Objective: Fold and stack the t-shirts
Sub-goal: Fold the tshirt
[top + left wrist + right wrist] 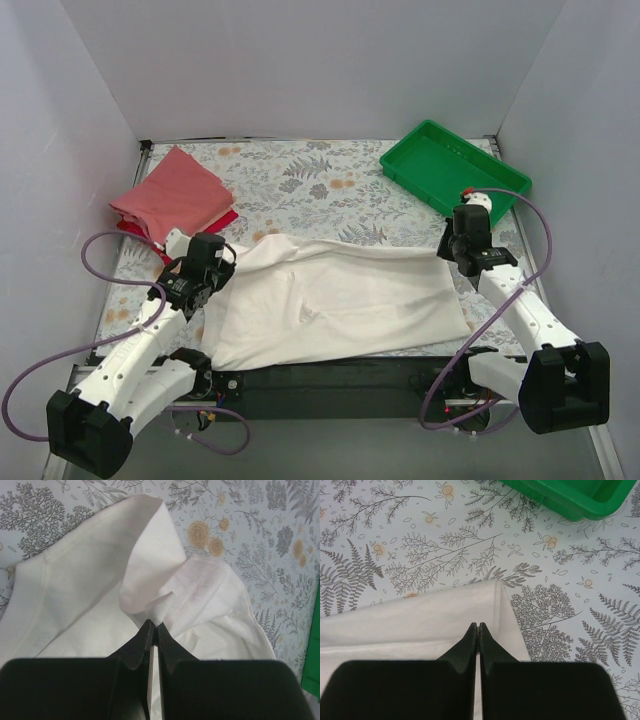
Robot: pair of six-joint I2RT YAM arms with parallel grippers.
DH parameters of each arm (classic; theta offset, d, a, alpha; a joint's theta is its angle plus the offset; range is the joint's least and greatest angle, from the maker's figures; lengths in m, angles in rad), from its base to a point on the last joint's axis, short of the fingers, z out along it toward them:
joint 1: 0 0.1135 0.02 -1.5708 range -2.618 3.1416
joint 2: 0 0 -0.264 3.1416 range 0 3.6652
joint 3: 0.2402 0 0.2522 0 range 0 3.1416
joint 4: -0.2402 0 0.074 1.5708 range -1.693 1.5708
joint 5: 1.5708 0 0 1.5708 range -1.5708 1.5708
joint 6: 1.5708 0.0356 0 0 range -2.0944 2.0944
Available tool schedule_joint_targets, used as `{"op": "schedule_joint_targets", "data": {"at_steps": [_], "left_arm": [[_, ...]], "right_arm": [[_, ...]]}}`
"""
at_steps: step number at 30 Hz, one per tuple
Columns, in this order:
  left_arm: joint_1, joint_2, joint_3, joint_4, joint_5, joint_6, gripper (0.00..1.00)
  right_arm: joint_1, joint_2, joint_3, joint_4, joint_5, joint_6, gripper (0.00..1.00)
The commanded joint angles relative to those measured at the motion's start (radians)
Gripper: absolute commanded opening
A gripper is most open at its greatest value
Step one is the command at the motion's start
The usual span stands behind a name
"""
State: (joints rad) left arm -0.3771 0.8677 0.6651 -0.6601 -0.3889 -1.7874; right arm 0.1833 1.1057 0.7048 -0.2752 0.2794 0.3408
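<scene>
Pinching opposite corners, left fingers (141, 642) and right fingers (467, 642) sit clamped on the white shirt (340, 300), likely to draw it flat for folding. Soft creased cloth, near middle of floral counter (300, 175). Folded pink shirt (175, 195) atop red shirt (225, 220), far left; rigid green tray (450, 165), far right.

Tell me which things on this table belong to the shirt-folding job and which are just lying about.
Part of the job:
- cream-white t-shirt, pinched by the left end effector and the right end effector
- folded salmon-pink t-shirt
- red t-shirt under it

Just lying about:
- green tray
- leaf-print table cover
</scene>
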Motion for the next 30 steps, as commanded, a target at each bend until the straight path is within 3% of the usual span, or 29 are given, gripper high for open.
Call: {"op": "schedule_joint_targets", "data": {"at_steps": [1,11,26,30], "left_arm": [[-0.006,-0.035,-0.015,-0.093,-0.054,-0.075,0.00],[-0.006,-0.097,-0.019,-0.314,-0.183,-0.300,0.00],[-0.006,-0.176,-0.042,-0.337,-0.166,-0.323,0.00],[-0.006,-0.174,-0.087,-0.322,-0.107,-0.340,0.00]], "right_arm": [[-0.008,-0.044,0.005,-0.042,0.052,0.004,0.01],[-0.039,-0.083,-0.018,-0.090,0.092,-0.016,0.01],[-0.045,-0.133,-0.059,-0.113,0.044,-0.022,0.01],[-0.045,-0.138,-0.102,-0.111,0.015,0.003,0.03]]}}
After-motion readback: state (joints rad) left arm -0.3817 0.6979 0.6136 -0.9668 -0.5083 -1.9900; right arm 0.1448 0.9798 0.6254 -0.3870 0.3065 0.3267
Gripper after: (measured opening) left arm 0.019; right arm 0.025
